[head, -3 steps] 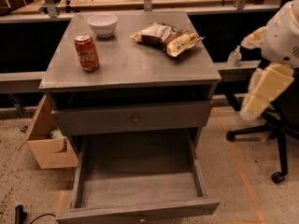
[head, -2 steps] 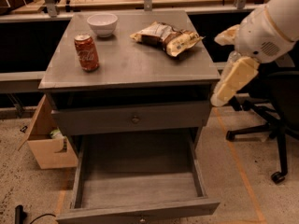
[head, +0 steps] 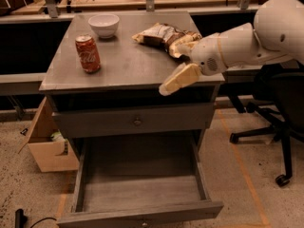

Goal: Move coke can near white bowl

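The red coke can (head: 88,54) stands upright on the left part of the grey cabinet top (head: 128,65). The white bowl (head: 104,24) sits behind it at the back left, a short gap away from the can. My gripper (head: 169,70) reaches in from the right over the top's front right part, well to the right of the can. Its two tan fingers (head: 181,76) are spread apart and hold nothing.
A tan-and-brown snack bag (head: 159,34) lies at the back right of the top, just behind my gripper. The bottom drawer (head: 140,184) stands pulled out. A cardboard box (head: 47,146) sits on the floor at left. An office chair (head: 275,127) is at right.
My arm has swung in from the right side and the gripper now hangs over the cabinet top's front right part. The can, bowl and bag have not moved.
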Available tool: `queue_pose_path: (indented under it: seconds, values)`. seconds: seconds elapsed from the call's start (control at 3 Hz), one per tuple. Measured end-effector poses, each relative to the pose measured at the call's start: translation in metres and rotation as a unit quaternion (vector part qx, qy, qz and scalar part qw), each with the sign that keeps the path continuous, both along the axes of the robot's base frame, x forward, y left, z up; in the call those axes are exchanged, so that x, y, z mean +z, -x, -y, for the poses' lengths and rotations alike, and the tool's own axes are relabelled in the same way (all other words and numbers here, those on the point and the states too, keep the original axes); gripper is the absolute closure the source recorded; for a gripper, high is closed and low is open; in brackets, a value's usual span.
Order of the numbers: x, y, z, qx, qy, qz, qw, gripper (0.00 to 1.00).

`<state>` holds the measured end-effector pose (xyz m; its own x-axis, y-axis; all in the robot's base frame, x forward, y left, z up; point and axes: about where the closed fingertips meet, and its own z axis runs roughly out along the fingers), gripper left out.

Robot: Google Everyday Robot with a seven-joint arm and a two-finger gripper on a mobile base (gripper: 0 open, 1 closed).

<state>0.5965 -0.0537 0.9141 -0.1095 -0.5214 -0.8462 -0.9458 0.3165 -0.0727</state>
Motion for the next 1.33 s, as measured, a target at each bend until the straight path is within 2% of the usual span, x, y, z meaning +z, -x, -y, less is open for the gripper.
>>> queue_pose_path:
  seconds: [0.33, 0.67, 1.0, 1.33]
  values:
    - [0.012, -0.046, -0.034, -0.022, -0.054, 0.025, 0.998, 0.0]
    - [0.013, -0.051, -0.035, -0.029, -0.058, 0.03, 0.9975, 0.0]
    - [0.011, -0.057, -0.044, -0.052, -0.054, 0.04, 0.9964, 0.0]
    - [0.003, -0.082, -0.071, -0.063, -0.057, 0.052, 0.995, 0.0]
